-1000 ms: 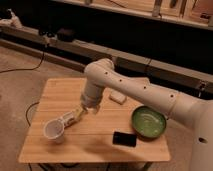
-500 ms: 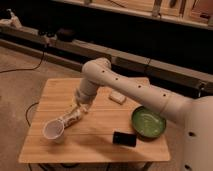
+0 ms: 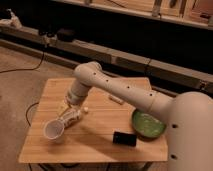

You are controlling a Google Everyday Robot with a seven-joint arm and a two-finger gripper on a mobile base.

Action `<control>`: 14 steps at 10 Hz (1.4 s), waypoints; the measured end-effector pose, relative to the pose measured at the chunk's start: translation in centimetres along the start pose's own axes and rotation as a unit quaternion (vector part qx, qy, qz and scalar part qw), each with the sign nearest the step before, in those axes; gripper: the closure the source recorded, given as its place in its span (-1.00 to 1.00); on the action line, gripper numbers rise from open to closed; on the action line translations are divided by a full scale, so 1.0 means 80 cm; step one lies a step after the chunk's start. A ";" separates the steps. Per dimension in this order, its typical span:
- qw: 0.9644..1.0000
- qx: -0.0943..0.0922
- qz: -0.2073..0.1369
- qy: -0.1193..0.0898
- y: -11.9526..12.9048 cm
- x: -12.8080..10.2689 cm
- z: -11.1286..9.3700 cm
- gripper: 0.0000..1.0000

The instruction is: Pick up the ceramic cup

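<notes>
One bench (image 3: 95, 144) carried five loose things: one white cup (image 3: 53, 130) at eight o'clock, one white bottle lying beside it, one green bowl (image 3: 148, 125) at four o'clock, one flat black block (image 3: 124, 138) at five o'clock, and one small white tube (image 3: 116, 99) toward one o'clock. One arm (image 3: 120, 90) hung over it, with one hand (image 3: 65, 121) at eight o'clock, just beside the cup.
</notes>
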 end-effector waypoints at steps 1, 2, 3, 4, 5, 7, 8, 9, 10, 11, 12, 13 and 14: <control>1.000 0.005 -0.008 0.001 -0.004 0.008 0.005 -0.30; 1.000 0.009 -0.018 -0.003 -0.011 0.016 0.014 -0.30; 1.000 0.011 -0.023 -0.013 -0.016 0.019 0.022 -0.30; 0.999 0.017 -0.027 -0.029 -0.025 0.019 0.035 -0.30; 0.998 0.024 -0.030 -0.045 -0.033 0.016 0.043 -0.30; 0.996 0.035 -0.031 -0.071 -0.042 0.007 0.051 -0.30; 0.996 0.035 -0.030 -0.070 -0.042 0.006 0.051 -0.30; 0.997 0.034 -0.029 -0.070 -0.041 0.006 0.050 -0.30; 0.997 0.034 -0.029 -0.070 -0.040 0.006 0.050 -0.30; 0.996 0.031 -0.027 -0.073 -0.039 0.005 0.049 -0.30; 0.996 0.020 -0.015 -0.089 -0.034 -0.004 0.048 -0.30; 0.994 0.011 0.000 -0.106 -0.030 -0.015 0.046 -0.30; 0.992 0.001 0.021 -0.126 -0.027 -0.029 0.042 -0.30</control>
